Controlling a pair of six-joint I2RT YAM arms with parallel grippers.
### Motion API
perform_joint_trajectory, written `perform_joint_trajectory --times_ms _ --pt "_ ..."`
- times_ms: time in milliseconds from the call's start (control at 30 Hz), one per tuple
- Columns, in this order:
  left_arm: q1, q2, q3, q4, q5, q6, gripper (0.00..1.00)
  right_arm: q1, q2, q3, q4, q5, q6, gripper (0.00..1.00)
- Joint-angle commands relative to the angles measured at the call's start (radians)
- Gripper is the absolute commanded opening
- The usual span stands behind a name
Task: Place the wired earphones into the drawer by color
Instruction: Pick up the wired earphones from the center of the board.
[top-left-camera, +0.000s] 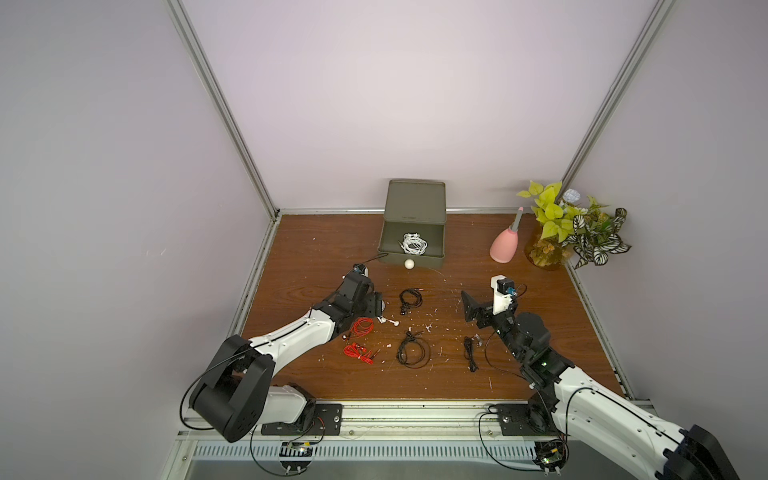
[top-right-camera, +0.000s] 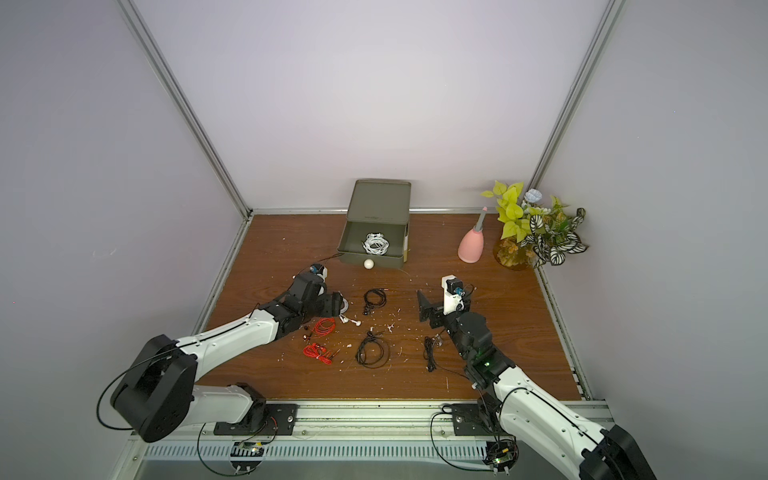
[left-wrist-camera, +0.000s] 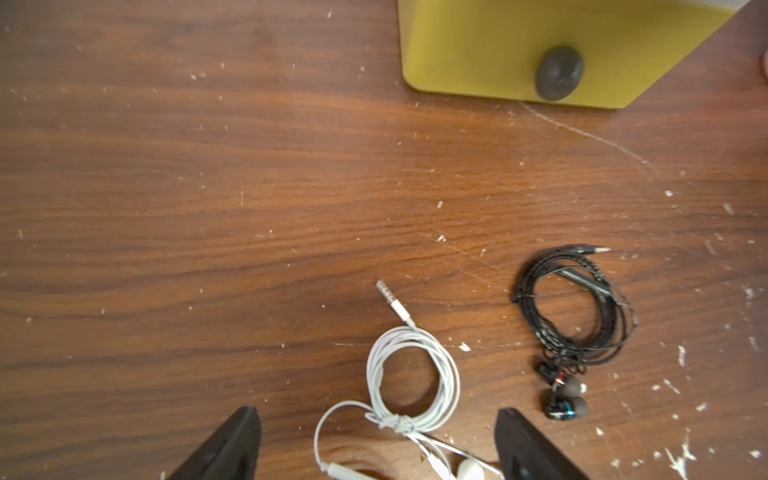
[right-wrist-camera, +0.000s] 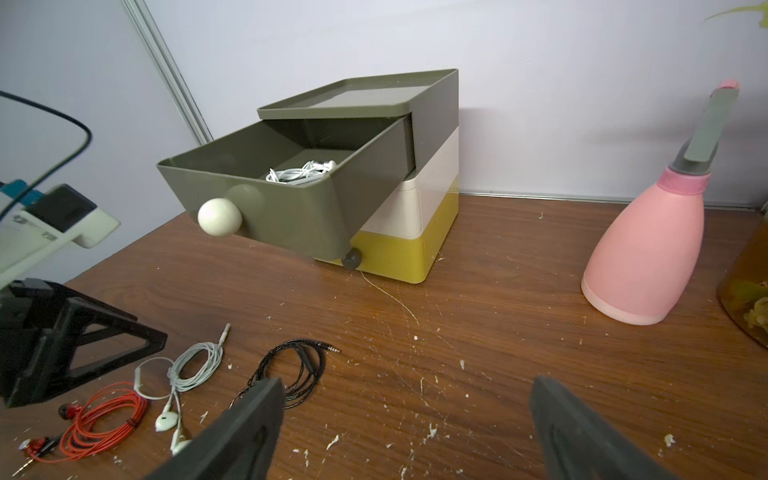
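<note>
The drawer (top-left-camera: 432, 261) box stands at the back centre, its olive top tray pulled out, white knob (right-wrist-camera: 219, 217) forward, with white wired earphones (top-left-camera: 413, 244) inside. My left gripper (left-wrist-camera: 376, 415) is open, its jaws straddling another white coil (left-wrist-camera: 415, 374) on the table without touching it. A black coil (left-wrist-camera: 582, 307) lies just beside. Two red coils (top-left-camera: 362, 326) (top-left-camera: 357, 352) lie by the left arm, and two more black coils (top-left-camera: 413, 353) (top-left-camera: 471, 352) lie nearer the front. My right gripper (right-wrist-camera: 407, 382) hovers open and empty over bare wood right of centre.
A pink spray bottle (top-left-camera: 505, 247) and a potted plant (top-left-camera: 573, 228) stand at the back right. White flecks litter the wooden table (top-left-camera: 569, 305). Lilac walls with metal rails close in the left, right and back.
</note>
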Motion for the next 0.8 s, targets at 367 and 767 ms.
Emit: perform_joint_trajectory --times_ms 367,767 --pt "0.030 0.127 0.039 0.004 0.069 0.036 0.61 -0.003 -0.011 0.000 0.052 -0.016 -0.001 0.99" --pt "0.038 0.171 0.046 0.027 0.061 0.051 0.48 -0.003 -0.012 -0.001 0.057 -0.020 -0.001 0.99"
